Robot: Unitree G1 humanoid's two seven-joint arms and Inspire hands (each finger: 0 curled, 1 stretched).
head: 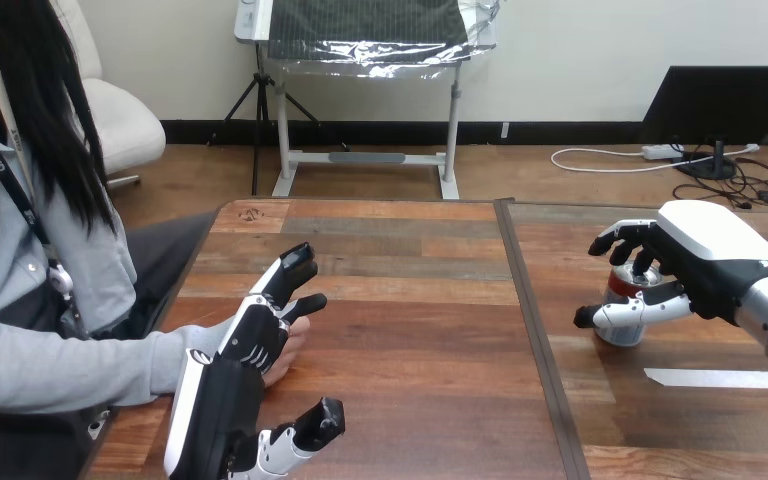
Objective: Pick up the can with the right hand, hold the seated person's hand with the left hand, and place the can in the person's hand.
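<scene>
Nearest, at view's left: left hand, fingers straight and loosely spread, thumb out low and apart, blocking the view of the person's hand. Touching or clear of it, can't tell which. No curl round it visible, so calling the hold step not closed. Person's hand low over the table near its left edge, mostly hidden behind those fingers; palm up or down not readable.

Further out, at view's right: strip of white tape flat on the wood, just in front of the right forearm, clear of any likely path. Past it, right hand wrapped on the can: fingers curled over the top and far side, thumb across the front. Can upright, base apparently down on the table; lift not confirmed. Reading it as grasp done; lift, carry and handover left.

Between the two hands: dark seam running front to back, flush by the look of it, otherwise bare wood. Likely main obstacle: the left hand's own fingers blocking the view of the very landing spot for the can.
</scene>
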